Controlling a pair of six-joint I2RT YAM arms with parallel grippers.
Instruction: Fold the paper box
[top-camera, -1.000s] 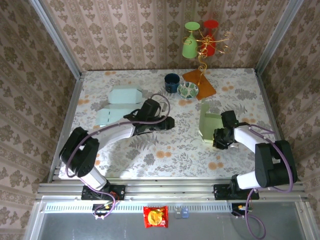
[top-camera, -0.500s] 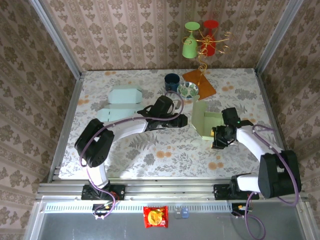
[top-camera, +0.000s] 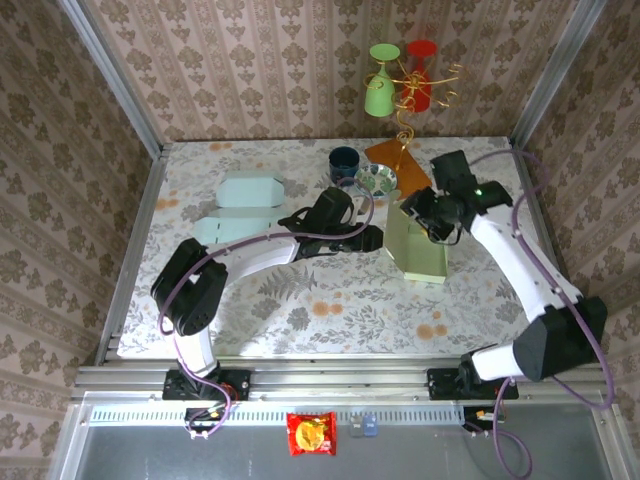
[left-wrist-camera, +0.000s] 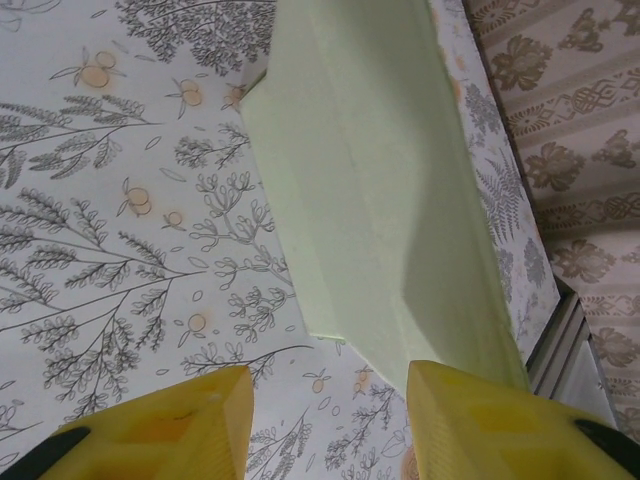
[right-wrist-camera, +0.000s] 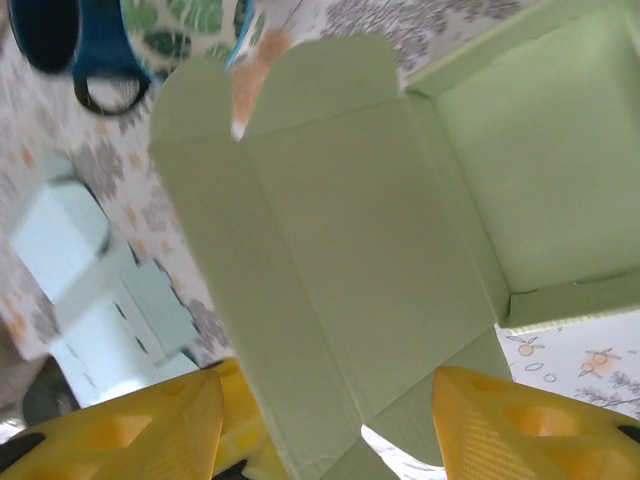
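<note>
Your left arm (top-camera: 250, 255) is stretched forward and rightward, left gripper (left-wrist-camera: 330, 420) with jaws partly open. Your right arm (top-camera: 520, 262) is raised, elbow bent inward, right gripper (right-wrist-camera: 320, 430) jaws spread too.

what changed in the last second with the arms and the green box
The left gripper swung right across the table to the left side of the green paper box, jaws open. The right gripper moved from the box's near right edge to its far end, open over the flap. The box's left panel now looks lifted. The two light blue boxes, the mug and the bowl stayed put.
</note>
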